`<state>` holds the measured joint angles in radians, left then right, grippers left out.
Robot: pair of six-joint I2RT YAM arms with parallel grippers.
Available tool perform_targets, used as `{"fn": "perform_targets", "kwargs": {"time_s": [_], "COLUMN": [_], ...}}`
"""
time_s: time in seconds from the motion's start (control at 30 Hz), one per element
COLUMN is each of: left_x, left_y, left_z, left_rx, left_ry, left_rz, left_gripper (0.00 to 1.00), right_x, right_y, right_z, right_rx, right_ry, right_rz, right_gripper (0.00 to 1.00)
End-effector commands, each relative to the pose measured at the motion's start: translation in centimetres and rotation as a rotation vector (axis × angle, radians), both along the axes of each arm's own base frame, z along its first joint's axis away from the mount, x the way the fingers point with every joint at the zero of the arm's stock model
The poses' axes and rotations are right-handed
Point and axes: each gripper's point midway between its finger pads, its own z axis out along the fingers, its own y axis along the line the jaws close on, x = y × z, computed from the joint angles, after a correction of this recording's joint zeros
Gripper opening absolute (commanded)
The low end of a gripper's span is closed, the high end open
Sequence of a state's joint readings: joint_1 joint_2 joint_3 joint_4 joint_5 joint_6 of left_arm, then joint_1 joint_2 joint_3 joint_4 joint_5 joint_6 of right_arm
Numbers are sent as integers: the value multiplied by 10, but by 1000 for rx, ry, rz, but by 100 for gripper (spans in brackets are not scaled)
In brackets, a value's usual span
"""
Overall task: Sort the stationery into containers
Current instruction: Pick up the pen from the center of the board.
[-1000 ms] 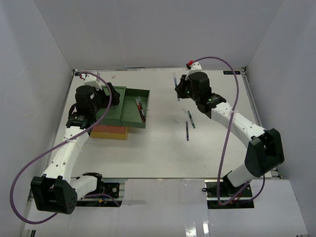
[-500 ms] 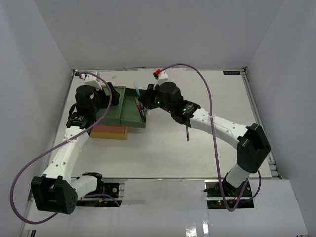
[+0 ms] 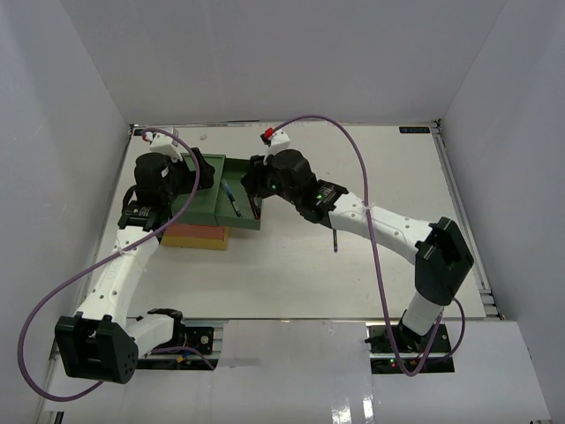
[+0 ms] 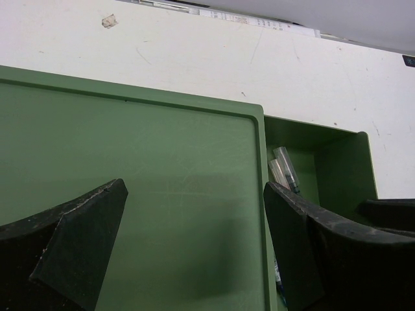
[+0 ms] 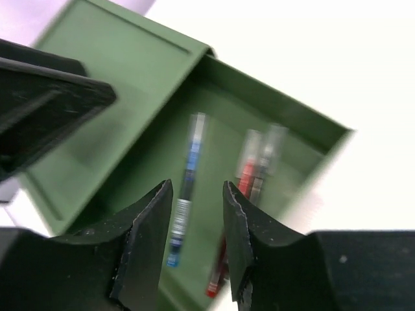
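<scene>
**Right gripper.** The right gripper [image 5: 196,184] hangs over the pulled-out green drawer [image 5: 285,107] at the top of the drawer stack [image 3: 199,231]. Its jaws are partly apart, with a narrow gap between the two black fingers [image 5: 146,243]. Nothing is clamped between them, so the gripper is released. Seen through the gap, a blue pen [image 5: 187,188] is inside the drawer below the fingertips. It is motion-blurred in the wrist view, so contact with the drawer floor cannot be confirmed there. In the top view the blue pen [image 3: 231,201] lies slanted in the left part of the drawer.

**Drawer contents.** A red pen [image 5: 243,184] and a clear-barrelled pen [image 5: 267,159] sit side by side to the right of the blue pen, near the drawer's right wall.

**Left gripper.** The left gripper [image 4: 194,259] is spread wide over the flat green top [image 4: 162,162] of the stack and holds nothing. Whether its fingers touch the top cannot be told.

**Stack.** The red-orange tier [image 3: 187,230] and yellow tier [image 3: 207,244] sit closed beneath the green tier.

**Desk.** Two thin pens lie on the desk [image 3: 291,283], well apart from the stack and under the right forearm.
</scene>
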<state>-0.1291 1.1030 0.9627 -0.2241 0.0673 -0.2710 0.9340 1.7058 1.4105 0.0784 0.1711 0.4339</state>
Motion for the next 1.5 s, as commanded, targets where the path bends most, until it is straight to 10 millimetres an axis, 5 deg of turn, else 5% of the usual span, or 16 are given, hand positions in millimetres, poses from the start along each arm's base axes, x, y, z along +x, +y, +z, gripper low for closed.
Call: {"fn": "perform_targets", "kwargs": {"time_s": [0.0, 0.1, 0.13, 0.2, 0.4, 0.5, 0.67, 0.83, 1.03, 1.47], "left_x": [-6, -6, -6, -6, -6, -5, -5, -5, -5, -4], "left_y": [-2, -2, -3, -3, -3, -3, -4, -5, -5, -6], "left_z": [9, 10, 9, 9, 8, 8, 7, 5, 5, 3], "left_rx": [-8, -9, -9, -7, -5, -8, -10, -16, -15, -16], "left_ry": [-26, -27, -26, -25, -24, -23, -18, -14, -14, -9], "left_rz": [-11, -13, -14, -16, -15, -17, -20, -26, -23, -29], "left_gripper": [98, 98, 98, 98, 98, 98, 98, 98, 98, 98], "right_x": [8, 11, 11, 11, 20, 13, 3, 8, 16, 29], "right_y": [-36, -76, -94, -122, -221, -244, -250, -249, -246, -244], "right_z": [43, 46, 24, 21, -50, -88, -144, -178, -206, -234], "right_rx": [-58, -146, -222, -248, -401, -470, -552, -594, -637, -676], "right_ry": [-150, -203, -167, -151, 36, 158, 310, 401, 460, 516], "right_rz": [-99, -195, -213, -252, -363, -356, -312, -296, -283, -288], "right_gripper": [44, 47, 47, 48, 49, 48, 47, 44, 40, 38]}}
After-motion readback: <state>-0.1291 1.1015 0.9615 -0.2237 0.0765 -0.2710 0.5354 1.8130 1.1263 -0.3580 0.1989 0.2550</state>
